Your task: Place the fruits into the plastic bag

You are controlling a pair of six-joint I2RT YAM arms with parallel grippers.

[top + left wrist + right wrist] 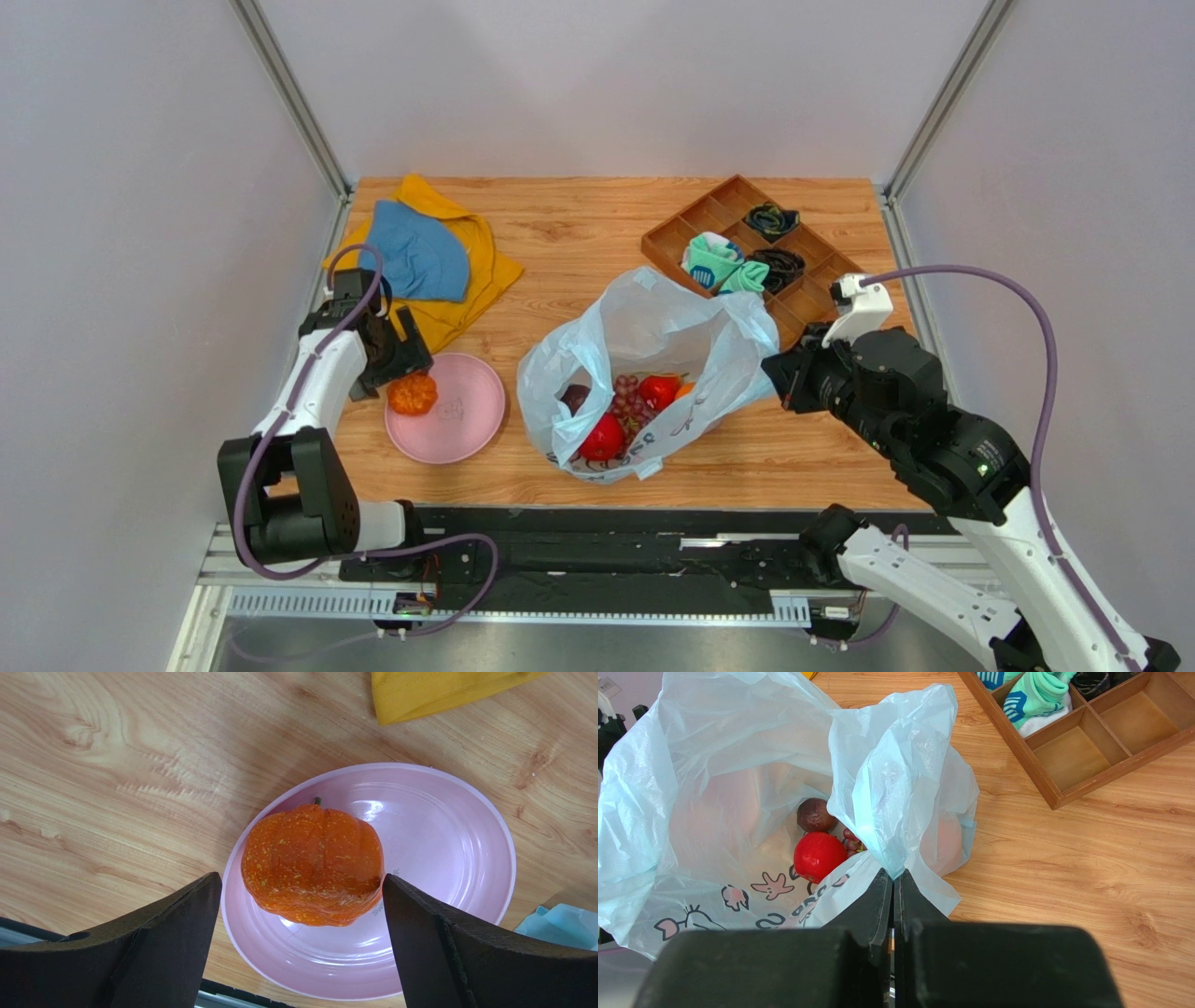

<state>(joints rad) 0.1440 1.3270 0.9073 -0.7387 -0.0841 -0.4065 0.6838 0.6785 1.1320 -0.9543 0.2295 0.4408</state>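
the step in hand looks like the pick of the last loose fruit. the left gripper [300, 889] hangs low over the plate [449, 833] with its jaws wide apart, one finger on each side of the small pumpkin [312, 864], which sits toward the plate's left edge. one finger looks almost against the skin, but i cannot tell if it touches, and nothing is gripped. the right gripper [894, 879] has its jaws pressed together on a fold of the rim of the bag [724, 763], holding that edge up so the mouth stands open. the bag lies on the table [589, 224] just right of the plate, and inside it show an apple [819, 855], a plum [814, 815] and grapes [627, 399]. most of the task seems done, with the pumpkin the one fruit seen outside. the next move, as i judge it, is to close the left jaws squarely on the pumpkin's widest part, since it is round and may roll or skid on the glossy plate. then lift clear of the plate's lip, carry it right over the open mouth and let go low. the right gripper should hold the rim up meanwhile, or the thin film may sag shut.
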